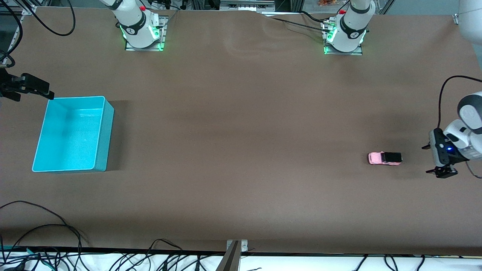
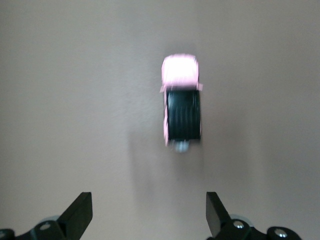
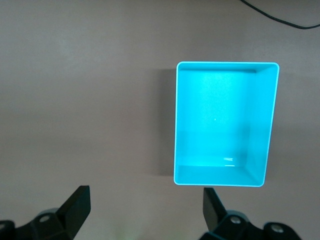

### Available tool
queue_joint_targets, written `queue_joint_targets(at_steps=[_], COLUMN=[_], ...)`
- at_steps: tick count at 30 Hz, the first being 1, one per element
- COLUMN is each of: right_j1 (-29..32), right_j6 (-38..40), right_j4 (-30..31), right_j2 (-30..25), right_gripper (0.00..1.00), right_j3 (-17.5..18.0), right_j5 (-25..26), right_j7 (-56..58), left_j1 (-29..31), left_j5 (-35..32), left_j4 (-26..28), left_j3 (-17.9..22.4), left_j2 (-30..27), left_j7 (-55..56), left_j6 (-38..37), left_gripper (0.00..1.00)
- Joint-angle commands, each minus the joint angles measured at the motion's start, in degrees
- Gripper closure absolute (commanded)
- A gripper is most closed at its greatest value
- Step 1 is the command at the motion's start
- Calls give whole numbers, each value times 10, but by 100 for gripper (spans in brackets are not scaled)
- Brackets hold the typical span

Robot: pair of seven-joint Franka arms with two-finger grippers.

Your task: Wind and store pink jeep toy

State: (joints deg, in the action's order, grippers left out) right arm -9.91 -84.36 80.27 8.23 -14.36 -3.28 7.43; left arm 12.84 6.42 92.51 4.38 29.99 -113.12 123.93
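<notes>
Nothing wound or stored so far, judging by the layout. Pink jeep toy (image 1: pixel 385 158) sitting on its wheels on the bare brown table (image 1: pixel 241 124), toward the left arm's end of the bench, somewhat nearer the front-camera edge than the middle, black roof half turned toward the left gripper. Left gripper (image 1: pixel 438 161) up by the bench's end edge, just beside the toy but apart from it; fingers spread wide in the left wrist view, holding nothing. Turquoise bin (image 1: pixel 106 131) empty at the right arm's end of the bench, well apart from the toy. Right gripper (image 1: pixel 35 89) waiting by the bin's corner nearest the bases, fingers likewise wide apart and empty. Still to come, by this reading: grasping the jeep, winding it, then carrying it the length of the bench into the bin.
</notes>
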Motion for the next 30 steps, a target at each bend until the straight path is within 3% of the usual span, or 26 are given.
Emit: queue_joint_targets(at_steps=[1,17,30], right_j1=[-2,-1,-2], right_j6=[10,12,12], right_j4=[-11,-11,-6], right_j2=[0,-1,1], right_gripper=[0,0,0], right_j3=[1,0,0], right_j5=[-10,-10,-12], right_j7=[-7,-5,-11], left_j1=[-1,-73,-73], left_j5=[8,-2,-4], left_j4=[-13,-8,3], left_j3=[5,1,1], left_j2=[-21,-111,-160], left_j7=[-15,1,225], left_j6=[-12,61,10], left_gripper=[0,0,0])
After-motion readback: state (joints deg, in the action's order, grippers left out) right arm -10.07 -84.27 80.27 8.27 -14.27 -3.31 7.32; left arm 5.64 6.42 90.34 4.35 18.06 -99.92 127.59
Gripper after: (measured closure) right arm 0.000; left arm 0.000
